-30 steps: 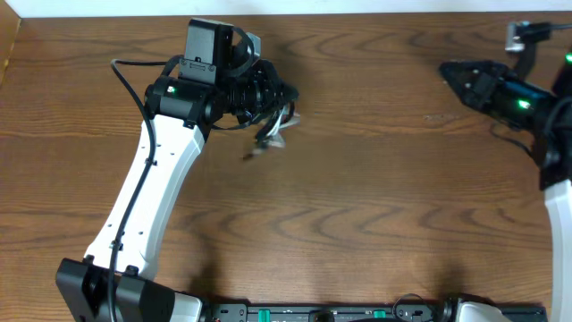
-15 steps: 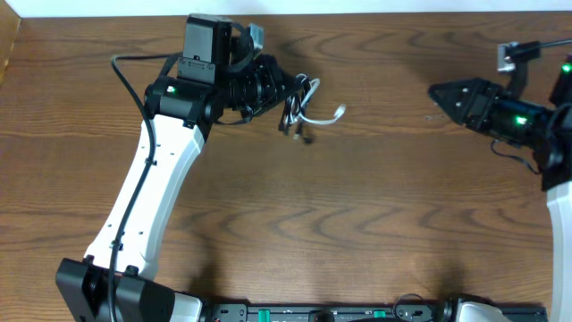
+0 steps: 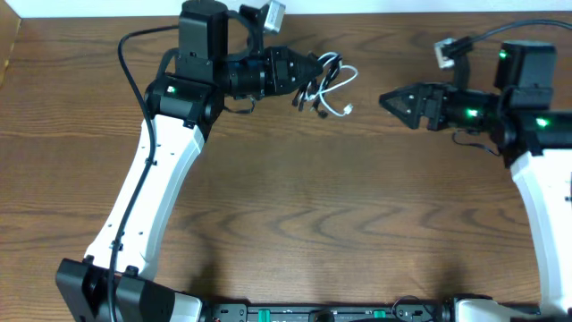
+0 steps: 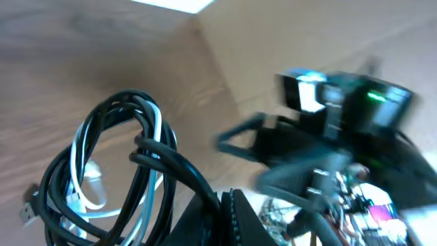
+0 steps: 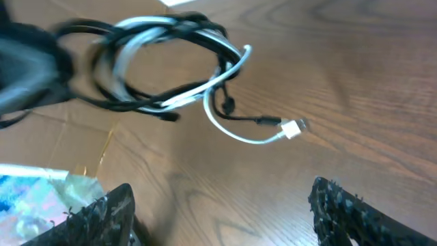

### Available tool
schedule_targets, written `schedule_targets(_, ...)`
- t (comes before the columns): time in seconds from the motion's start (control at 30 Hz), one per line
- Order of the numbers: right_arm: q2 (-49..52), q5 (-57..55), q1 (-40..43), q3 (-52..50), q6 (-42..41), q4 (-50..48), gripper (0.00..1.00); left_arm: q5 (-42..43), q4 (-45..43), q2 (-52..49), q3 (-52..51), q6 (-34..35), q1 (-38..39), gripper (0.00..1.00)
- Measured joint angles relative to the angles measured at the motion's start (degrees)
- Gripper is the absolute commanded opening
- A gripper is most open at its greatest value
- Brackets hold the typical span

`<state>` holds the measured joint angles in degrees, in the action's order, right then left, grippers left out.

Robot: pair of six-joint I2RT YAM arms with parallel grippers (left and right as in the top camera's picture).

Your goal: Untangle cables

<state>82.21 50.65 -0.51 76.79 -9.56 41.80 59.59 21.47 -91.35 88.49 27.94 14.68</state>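
Observation:
The cables (image 3: pixel 327 82) are a tangled bundle of several black cords and one white cord near the table's far edge. My left gripper (image 3: pixel 300 77) is shut on this bundle. In the left wrist view the loops (image 4: pixel 113 171) hang left of my shut left gripper (image 4: pixel 227 208), which pinches a black strand. My right gripper (image 3: pixel 390 99) points left at the bundle, a short gap away, and it is open and holds nothing. In the right wrist view the coil (image 5: pixel 171 61) and a dangling white plug (image 5: pixel 293 128) lie ahead of my open right gripper (image 5: pixel 222 191).
The brown wooden table (image 3: pixel 340 206) spreads below both arms. Its far edge (image 3: pixel 375 12) runs just behind the bundle. The left arm's white link (image 3: pixel 152 188) slants across the left side. The right arm (image 3: pixel 536 134) stands at the right edge.
My left gripper has carried the bundle right and toward the far edge. The right gripper has swung left toward it and opened from shut.

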Motion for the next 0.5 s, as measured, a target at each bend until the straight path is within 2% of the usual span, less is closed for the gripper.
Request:
schedule_targets(0.2,5.62,2.97,-0.76,-0.02,0.76,-5.33,0.80,5.01,-1.01,0.00,0.00,-1.07,0.00,0.08)
schedule_targets(0.37,8.59,5.29,-0.85,-0.04,-3.37,-11.17,0.78,6.49,-0.83,0.00,0.00,-1.25,0.00,0.07)
schedule_targets(0.4,8.94,5.51,-0.85,-0.04,-4.79,-12.68,0.76,6.54,-0.70,0.00,0.00,-1.22,0.00,0.08)
schedule_targets(0.43,9.27,5.68,-0.85,-0.04,-6.14,-13.86,0.68,6.58,-0.66,0.00,0.00,-1.22,0.00,0.07)
schedule_targets(0.5,10.19,6.10,-0.98,-0.04,-10.60,-16.11,0.61,6.58,-0.68,0.00,0.00,-1.22,-0.02,0.07)
